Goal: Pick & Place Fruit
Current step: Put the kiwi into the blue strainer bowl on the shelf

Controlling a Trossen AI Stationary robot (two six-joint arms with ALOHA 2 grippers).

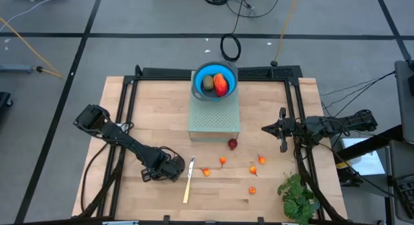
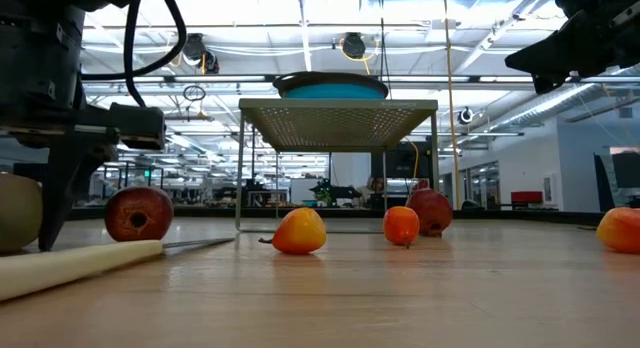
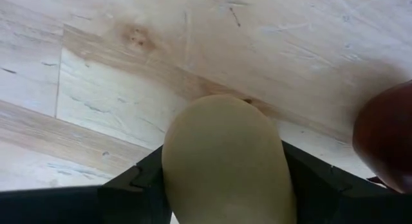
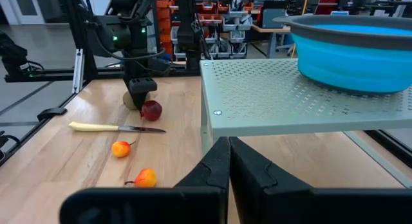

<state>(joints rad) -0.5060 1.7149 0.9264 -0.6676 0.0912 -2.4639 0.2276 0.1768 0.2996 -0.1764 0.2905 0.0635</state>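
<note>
High view: the wooden table (image 1: 155, 115) carries a perforated grey stand (image 1: 214, 118) at its middle rear, and everything else can be placed from that stand. On the stand's far end sits a blue bowl (image 1: 197, 83) holding an olive-brown kiwi (image 1: 208, 83) and a red-orange oblong fruit (image 1: 221, 85) side by side. Well off to the stand's right the right arm waits above the table edge, its right gripper (image 4: 226, 161) pressed together with nothing between the fingers. A leafy green bunch (image 1: 297, 196) lies at the front right corner, well away from the stand. Down and to the left of the stand, the left gripper (image 1: 176, 168) is lowered to the table; in the left wrist view its fingers (image 3: 132, 182) stand on either side of a pale olive oval fruit (image 3: 225, 161), partly spread, and full contact cannot be told. A dark red ball (image 3: 386, 137) lies just beside that fruit. A pale-handled knife (image 1: 188, 181) lies just right of the left gripper. Another dark red ball (image 1: 232, 143) rests just in front of the stand's front right corner. Small orange bits (image 1: 222, 161) are scattered in front of the stand, near the knife and farther right (image 1: 252, 190).
</note>
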